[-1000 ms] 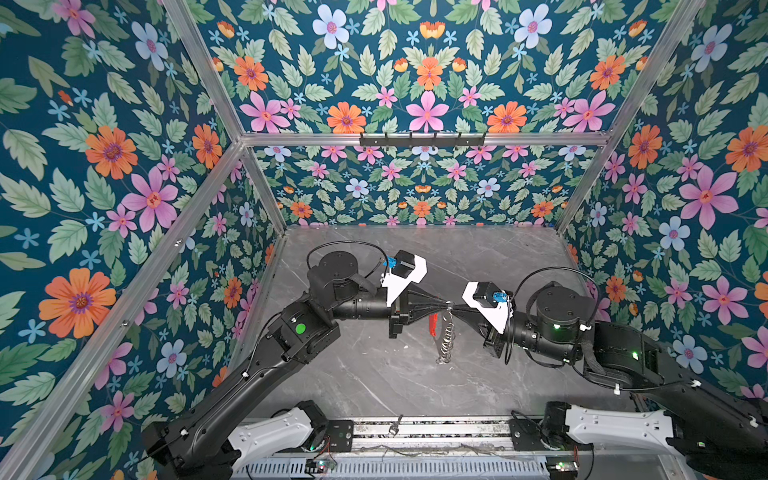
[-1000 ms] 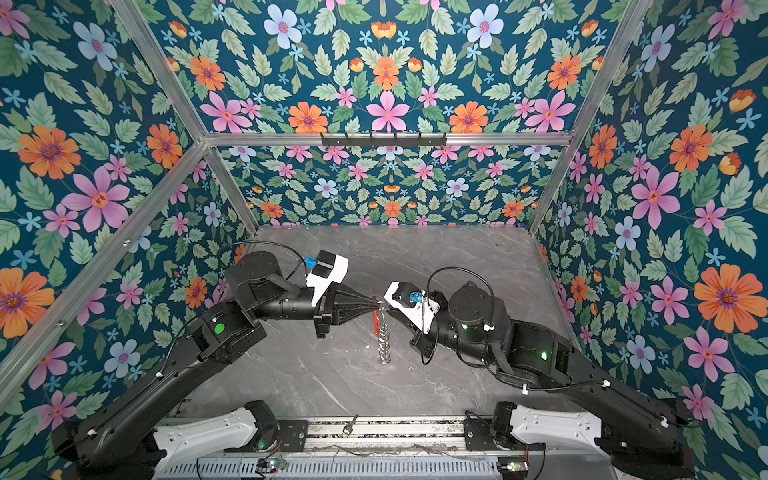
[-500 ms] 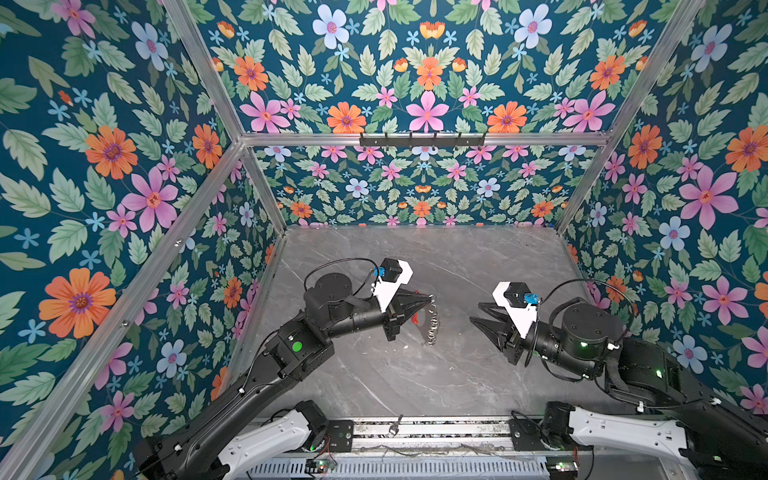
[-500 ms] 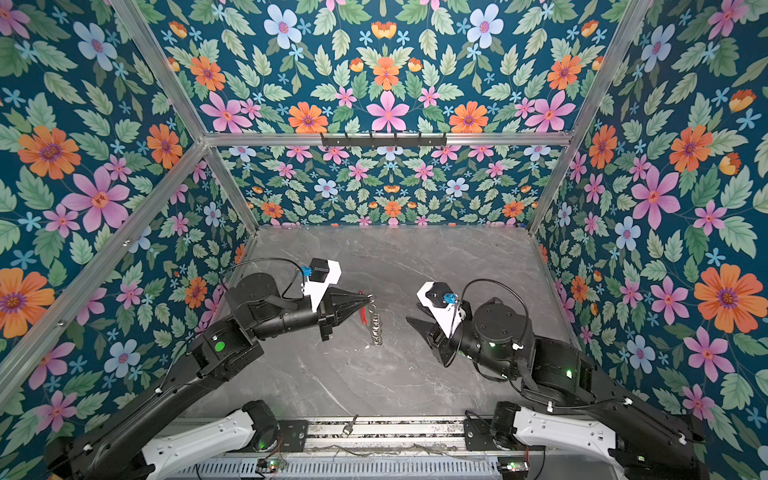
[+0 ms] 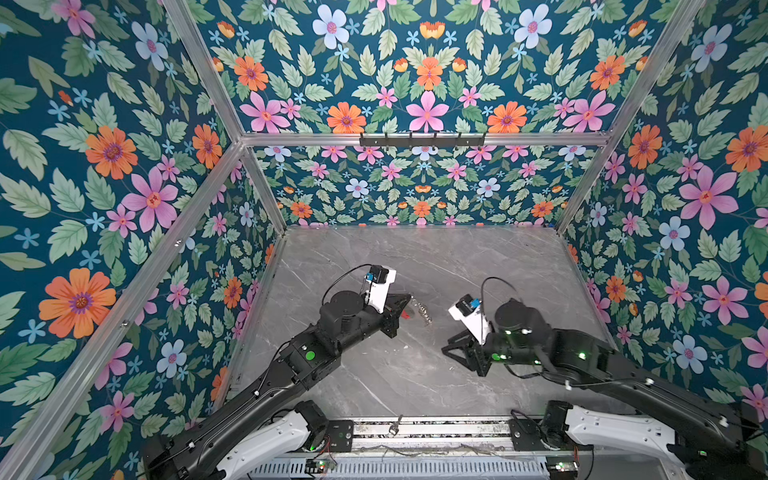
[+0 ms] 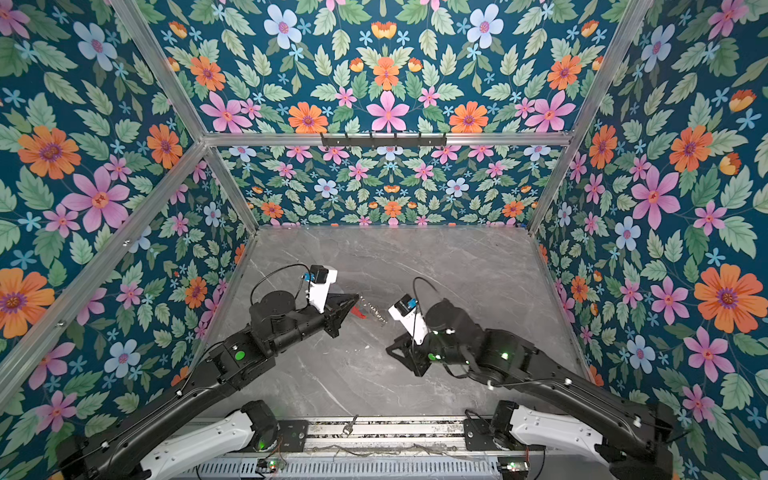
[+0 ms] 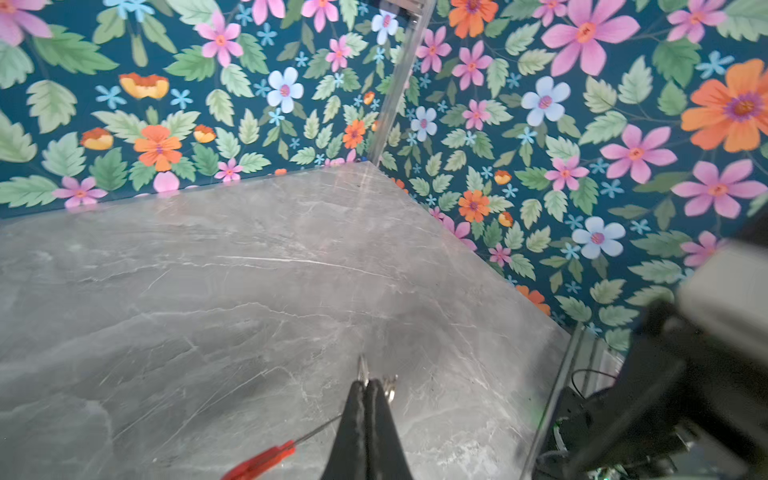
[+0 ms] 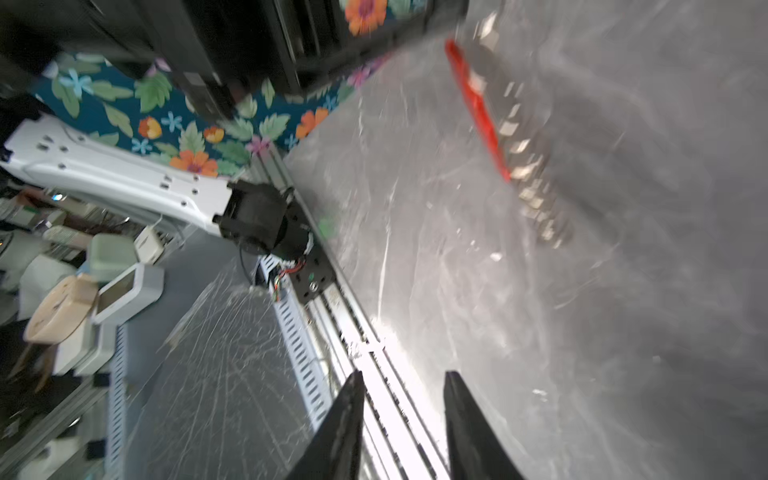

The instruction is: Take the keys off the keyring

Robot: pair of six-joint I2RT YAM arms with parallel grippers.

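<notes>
Over the marble table (image 5: 415,257) your left tool (image 7: 368,384) clamps a keyring (image 5: 420,309) likely light, stiff, slick; your parted, empty right tool (image 8: 402,376) should pinch its free end.

A grey marble-patterned tabletop (image 5: 419,262) fills the floor of a booth whose walls (image 5: 424,83) carry teal paper with pink, orange and pale blue flowers. Aluminium bars (image 5: 291,139) frame the corners, and a black rack of hooks (image 5: 422,140) sits on the back bar. Along the front edge runs a metal rail (image 5: 440,430) above a slotted white duct (image 5: 395,469). Past the edge, a small white screen (image 8: 124,291) stands beside a round beige thing (image 8: 58,307).
</notes>
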